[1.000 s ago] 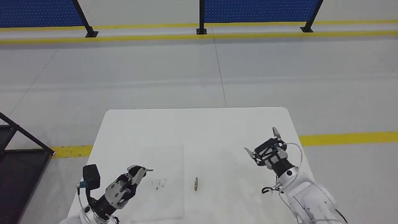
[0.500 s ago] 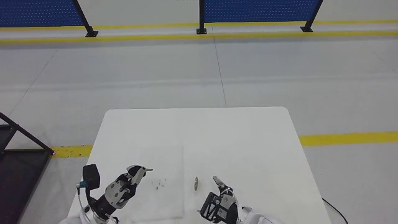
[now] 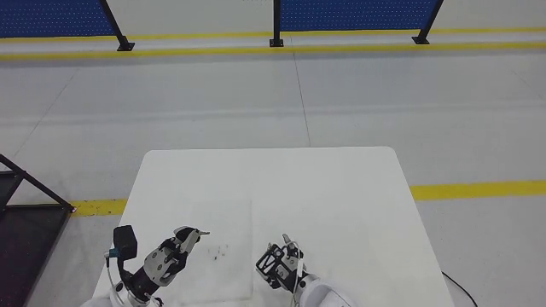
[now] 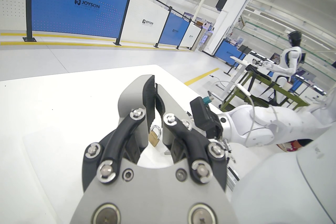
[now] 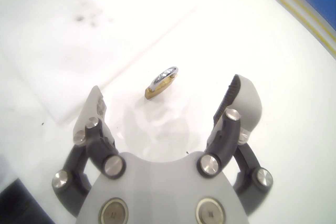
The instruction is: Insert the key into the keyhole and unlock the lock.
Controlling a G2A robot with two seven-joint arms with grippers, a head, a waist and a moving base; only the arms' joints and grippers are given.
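On the white table [image 3: 341, 179], close to its near edge, the lock [image 5: 158, 88] stands with its brass body down and steel shackle up, just beside the edge of a thin sheet [image 5: 52, 64]. From above, my right gripper [image 3: 275, 256] hangs over that spot and covers it. The right wrist view looks down past the gripper and gives the lock plainly. My right gripper is spread wide, and the lock sits in the gap between its two fingers [image 5: 245, 96], touching neither; those jaws grasp nothing. The left wrist view catches the same lock from the side, through the slot under my left gripper [image 4: 155, 86], with my right arm [image 4: 252, 125] close behind it. My left gripper is clenched, its ribbed pads [image 4: 148, 93] pressed together at the tip. Whether the key is pinched between them I cannot tell. From above, the left gripper hangs over the sheet, to the left of the lock's place and apart from the right one.
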